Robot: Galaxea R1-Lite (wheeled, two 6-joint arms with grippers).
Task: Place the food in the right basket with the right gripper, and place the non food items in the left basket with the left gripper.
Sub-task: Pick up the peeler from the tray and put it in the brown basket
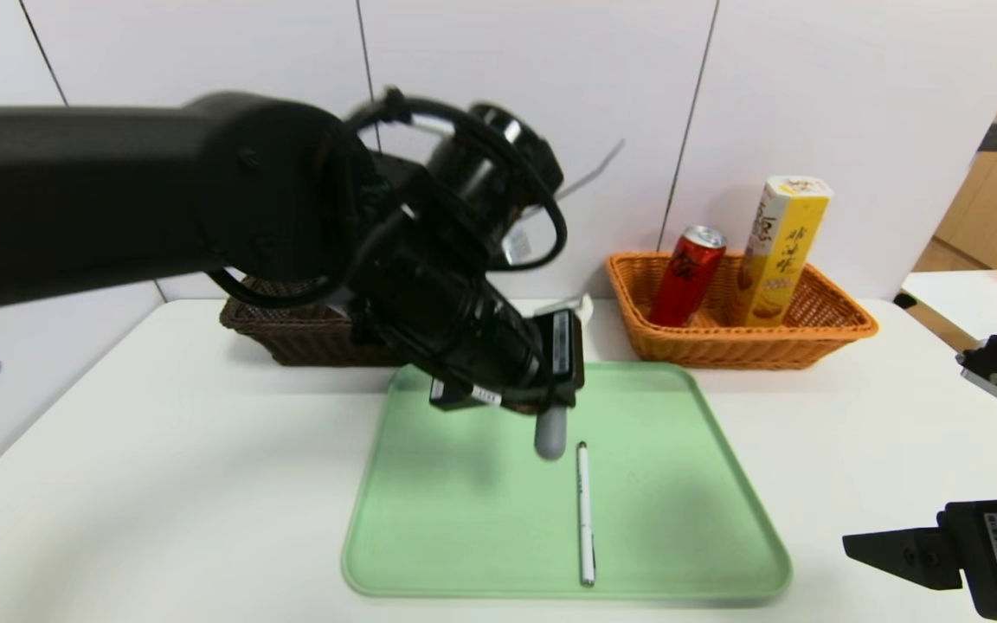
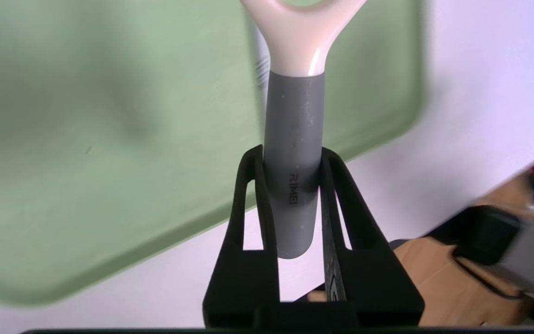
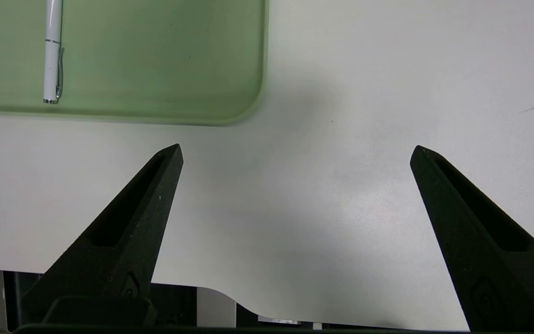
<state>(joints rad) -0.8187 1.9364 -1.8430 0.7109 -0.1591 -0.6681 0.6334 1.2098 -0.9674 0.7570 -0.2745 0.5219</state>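
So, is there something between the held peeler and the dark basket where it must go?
Nothing visible. The left pincer holds the peeler above the tray; the dark basket lies just behind, though the arm hides much of it.

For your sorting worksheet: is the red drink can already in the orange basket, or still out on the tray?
In. The red drink can leans inside the orange basket, beside the yellow snack box.

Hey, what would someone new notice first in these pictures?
The left end effector, raised over the green tray, grips a peeler by its grey handle. One white pen lies on the tray. At the back right, the orange basket holds a red can and yellow snack box.
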